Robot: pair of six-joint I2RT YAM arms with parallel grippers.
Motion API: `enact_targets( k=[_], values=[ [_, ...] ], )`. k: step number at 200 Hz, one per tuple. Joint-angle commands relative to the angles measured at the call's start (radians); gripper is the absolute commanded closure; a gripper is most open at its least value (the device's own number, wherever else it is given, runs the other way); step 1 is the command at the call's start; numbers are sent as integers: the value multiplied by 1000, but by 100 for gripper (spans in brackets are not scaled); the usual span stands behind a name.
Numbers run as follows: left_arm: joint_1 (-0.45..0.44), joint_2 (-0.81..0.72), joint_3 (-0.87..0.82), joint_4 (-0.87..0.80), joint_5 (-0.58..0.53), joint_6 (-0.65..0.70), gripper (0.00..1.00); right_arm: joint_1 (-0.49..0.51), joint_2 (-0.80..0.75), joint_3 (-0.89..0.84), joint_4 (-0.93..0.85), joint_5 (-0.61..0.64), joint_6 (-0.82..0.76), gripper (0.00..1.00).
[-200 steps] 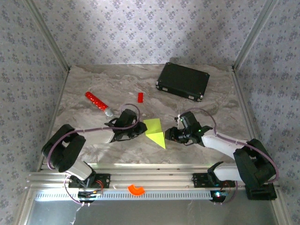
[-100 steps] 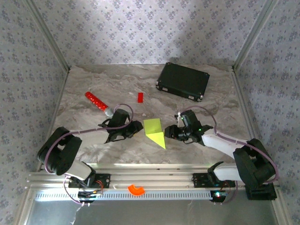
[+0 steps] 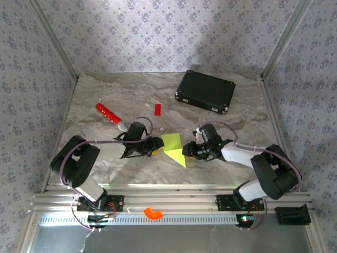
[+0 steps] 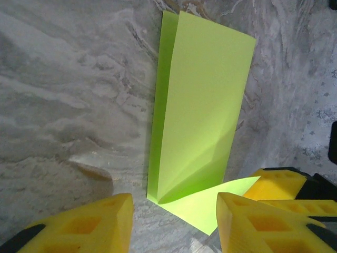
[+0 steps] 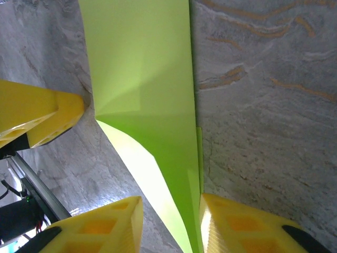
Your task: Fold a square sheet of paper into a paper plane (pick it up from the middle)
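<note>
Top external camera: the green paper (image 3: 172, 146) lies on the gray table (image 3: 131, 92). It is partly folded, with one pointy end, and it sits right between the two grippers. The left gripper (image 4: 172, 208) has its yellow fingers apart. A corner of the paper lies in the gap between them. The right gripper (image 5: 171, 211) has its fingers apart too. The paper runs into the gap between them, with one flap lifted a bit. I cannot tell if a finger touches it.
</note>
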Motion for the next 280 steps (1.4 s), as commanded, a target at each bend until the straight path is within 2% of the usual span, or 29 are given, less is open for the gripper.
enact_targets(
  k=[1, 45, 67, 169, 187, 215, 259, 280],
  values=[
    [6, 22, 43, 27, 43, 20, 55, 0, 28, 15, 17, -26, -2, 69],
    [6, 62, 73, 17, 68, 34, 56, -20, 79, 11, 33, -42, -1, 88],
    [6, 63, 82, -3, 67, 44, 56, -39, 84, -16, 77, -64, 20, 90],
    [6, 74, 100, -24, 56, 48, 52, -82, 114, -84, 184, -96, 65, 91],
    [3, 76, 105, -31, 50, 48, 46, -89, 120, -93, 200, -102, 73, 91],
    [-1, 81, 115, -47, 38, 50, 44, -106, 130, -118, 268, -128, 106, 91],
    [-13, 96, 128, -51, 35, 51, 42, -121, 130, -139, 363, -179, 152, 79],
    [-15, 102, 133, -53, 35, 50, 41, -119, 118, -133, 363, -194, 149, 77]
  ],
)
